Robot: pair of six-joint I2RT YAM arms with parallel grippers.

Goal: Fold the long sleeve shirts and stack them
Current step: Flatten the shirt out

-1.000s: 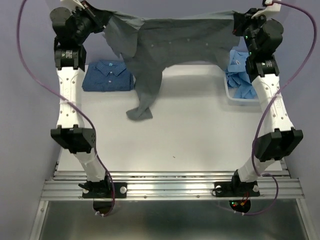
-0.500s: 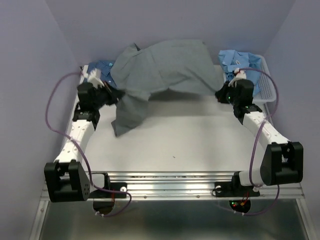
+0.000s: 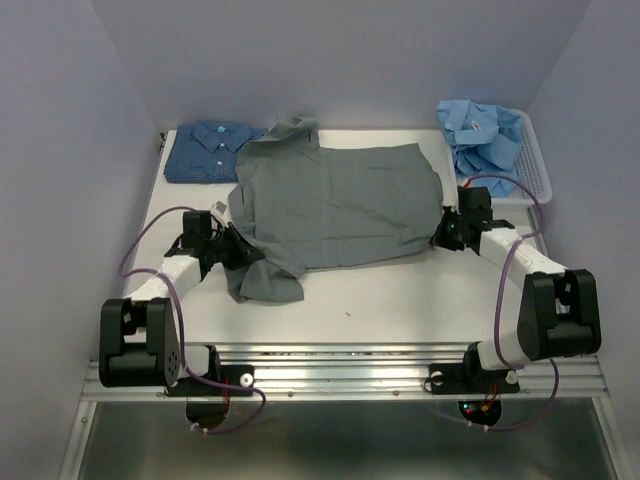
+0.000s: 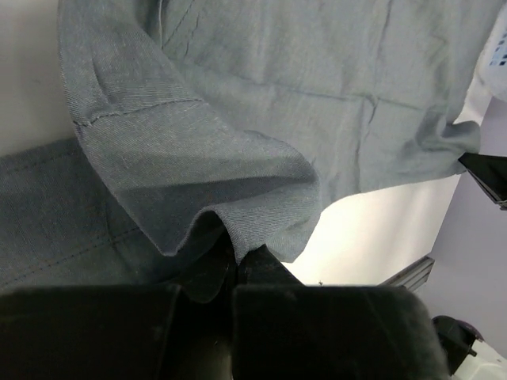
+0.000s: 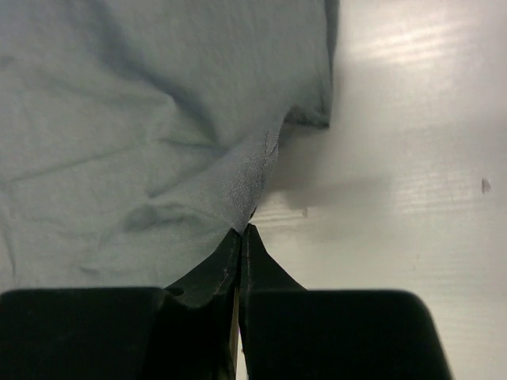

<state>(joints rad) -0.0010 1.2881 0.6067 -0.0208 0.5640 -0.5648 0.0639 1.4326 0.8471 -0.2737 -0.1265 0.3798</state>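
White table: grey shirt lies spread, centre. My left gripper, right gripper both clamped on its opposite edges. Expect cloth light, limp, wrinkle-prone; take hold at seams, corners.

2 white-and-black arms, purple cables

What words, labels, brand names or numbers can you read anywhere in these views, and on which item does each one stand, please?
None: no readable text shows in any view.
The grey shirt, the dark blue patterned shirt, the light blue shirts, the white basket and the table show no legible print.
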